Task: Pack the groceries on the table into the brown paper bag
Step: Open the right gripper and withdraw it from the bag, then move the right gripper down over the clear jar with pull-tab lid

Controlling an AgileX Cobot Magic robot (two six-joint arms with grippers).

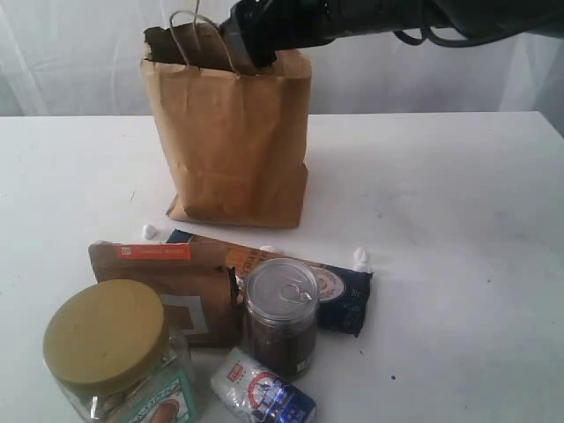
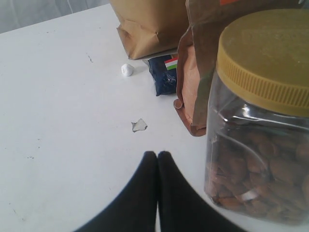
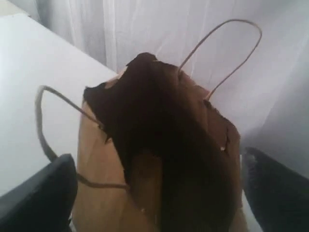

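Note:
The brown paper bag (image 1: 233, 132) stands upright at the back of the table (image 1: 458, 220). My right gripper (image 1: 249, 44) hovers at its mouth, open wide, with the dark opening (image 3: 159, 145) between its fingers (image 3: 43, 193) and nothing held. In front lie the groceries: gold-lidded jar (image 1: 110, 348), brown pouch (image 1: 167, 282), dark-filled can (image 1: 280, 317), spaghetti pack (image 1: 344, 295) and small white-blue packet (image 1: 262, 392). My left gripper (image 2: 157, 155) is shut and empty, well above the table beside the jar (image 2: 260, 121). The white-capped bottle is out of view.
Small white crumbs lie by the bag's foot (image 1: 150, 232) and near the spaghetti pack (image 1: 359, 258). A torn scrap (image 2: 139, 125) lies ahead of my left fingers. The bag's loop handles (image 3: 48, 140) stick out beside the right gripper. A white curtain hangs behind.

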